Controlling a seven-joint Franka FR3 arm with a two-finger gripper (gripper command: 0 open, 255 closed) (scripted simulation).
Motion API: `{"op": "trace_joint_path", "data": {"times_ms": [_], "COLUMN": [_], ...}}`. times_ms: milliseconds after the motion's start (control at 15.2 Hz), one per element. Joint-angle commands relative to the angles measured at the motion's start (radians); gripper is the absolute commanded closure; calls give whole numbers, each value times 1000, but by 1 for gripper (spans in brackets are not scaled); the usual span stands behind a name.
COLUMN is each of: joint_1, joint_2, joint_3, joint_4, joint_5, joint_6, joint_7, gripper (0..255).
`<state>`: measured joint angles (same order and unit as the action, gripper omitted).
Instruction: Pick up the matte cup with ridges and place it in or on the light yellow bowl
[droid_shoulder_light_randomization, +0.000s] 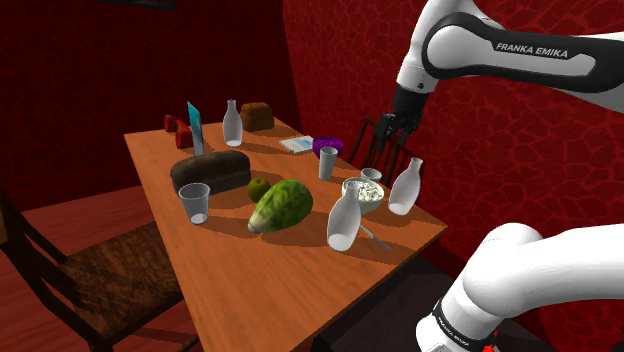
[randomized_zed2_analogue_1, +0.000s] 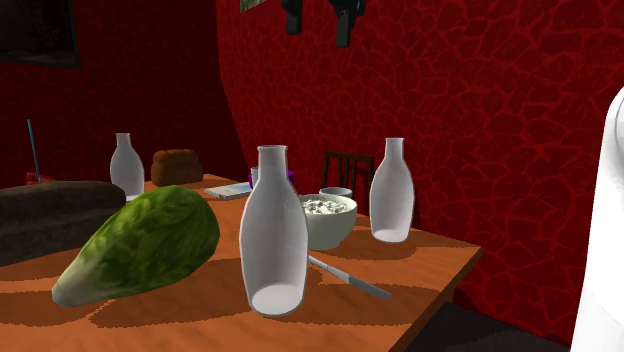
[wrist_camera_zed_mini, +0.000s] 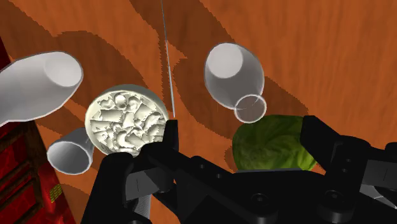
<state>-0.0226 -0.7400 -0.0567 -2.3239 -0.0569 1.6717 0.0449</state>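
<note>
Red walls close round the wooden table (droid_shoulder_light_randomization: 160, 150), where the task looks unstarted: the hand (droid_shoulder_light_randomization: 394, 132) hangs high, fingers apart and empty, while the small matte cup (droid_shoulder_light_randomization: 371, 175) stands just beside the food-filled pale yellow bowl (droid_shoulder_light_randomization: 368, 207).

End effector (randomized_zed2_analogue_1: 318, 38) cut by top edge, dark loaf (randomized_zed2_analogue_1: 50, 215) cut by left edge, loaf partly behind lettuce

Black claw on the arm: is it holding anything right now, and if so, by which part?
Nothing is held. The gripper hangs well above the table with its jaws apart, clasping nothing.
</note>
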Motion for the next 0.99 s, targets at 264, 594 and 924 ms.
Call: {"op": "trace_joint_path", "data": {"times_ms": [264, 594, 924], "joint_1": [-21, -47, -70], "joint_2": [84, 213, 364], "joint_3": [-36, -82, -128], "joint_4": [-32, -43, -23], "joint_5": [-35, -73, -100], "joint_6": [116, 259, 393], "joint_7": [-24, -52, -78], "gripper": [0, 0, 0]}}
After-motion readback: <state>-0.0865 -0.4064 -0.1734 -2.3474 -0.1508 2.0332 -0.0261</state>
